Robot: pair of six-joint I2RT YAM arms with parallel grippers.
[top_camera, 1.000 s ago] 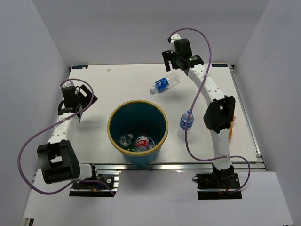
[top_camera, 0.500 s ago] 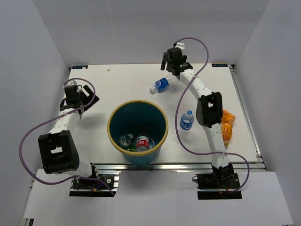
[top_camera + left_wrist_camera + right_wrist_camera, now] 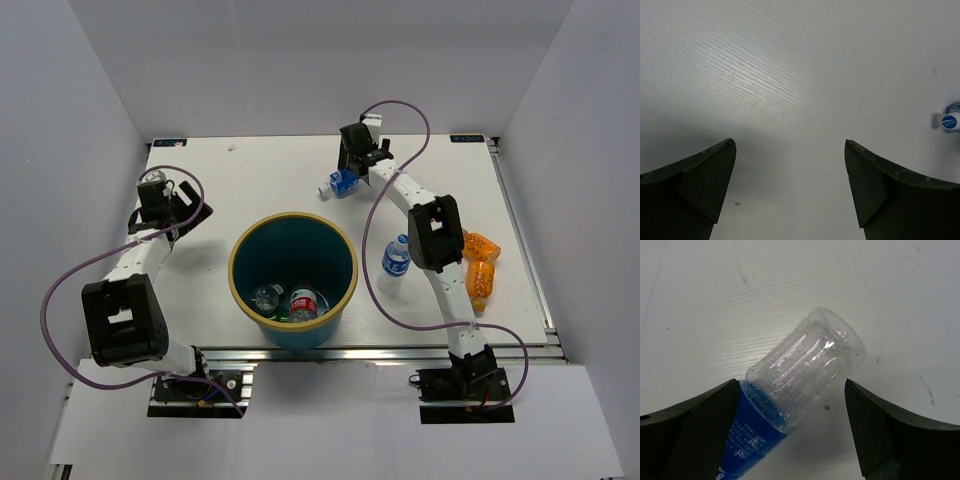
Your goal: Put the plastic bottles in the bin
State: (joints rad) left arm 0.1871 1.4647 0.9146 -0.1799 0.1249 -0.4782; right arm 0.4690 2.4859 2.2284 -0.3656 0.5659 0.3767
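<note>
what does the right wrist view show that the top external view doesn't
Only right wrist: the ribbed clear base, with droplets inside, of the lying blue-label bottle, between the open right gripper's fingers. Only top external: the teal bin with a red-label bottle inside, an upright blue-label bottle, two orange bottles. Both: that lying bottle, the right gripper, the white table.

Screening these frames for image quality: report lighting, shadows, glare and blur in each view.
Top external: even, soft light, sharp; faint shadows on the table, bin interior shaded. Left wrist: crisp surface grain, a pale sheen, shadow by the fingers. Right wrist: bottle sharp, small glints on its ribs.
</note>
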